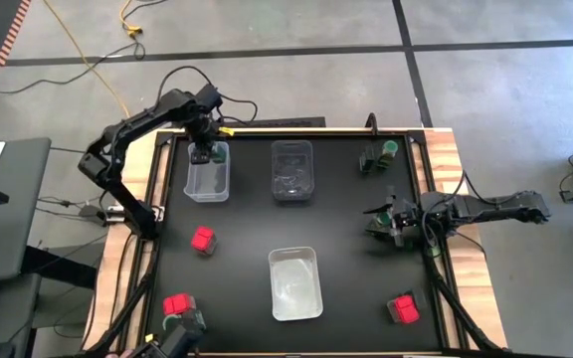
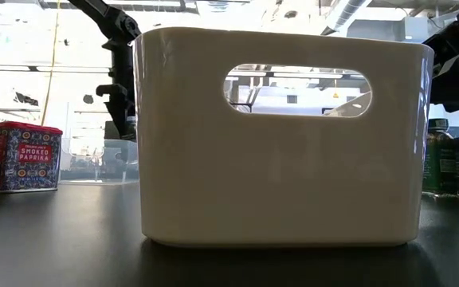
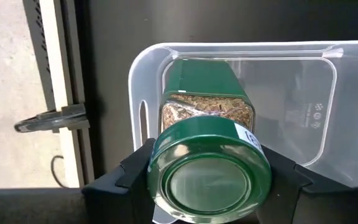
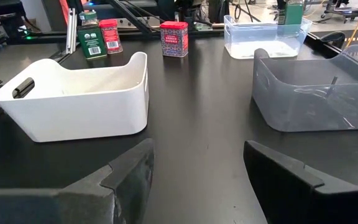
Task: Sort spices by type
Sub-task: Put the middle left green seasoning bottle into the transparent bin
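We see the left end effector (image 3: 207, 186) clamped on a green-lidded jar (image 3: 209, 171), held lid-up straight over the clear bin (image 1: 208, 171) at the desk's far left, while the right end effector (image 4: 197, 180) waits part-open, empty, well apart.

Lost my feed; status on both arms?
Left gripper shut on green-lidded jar, over clear bin. Right gripper part-open, empty, raised. Nothing blocking.

Overhead camera looks straight down; the table-level one sits close against the white bin (image 2: 281, 135), shared overhead (image 1: 295, 283).
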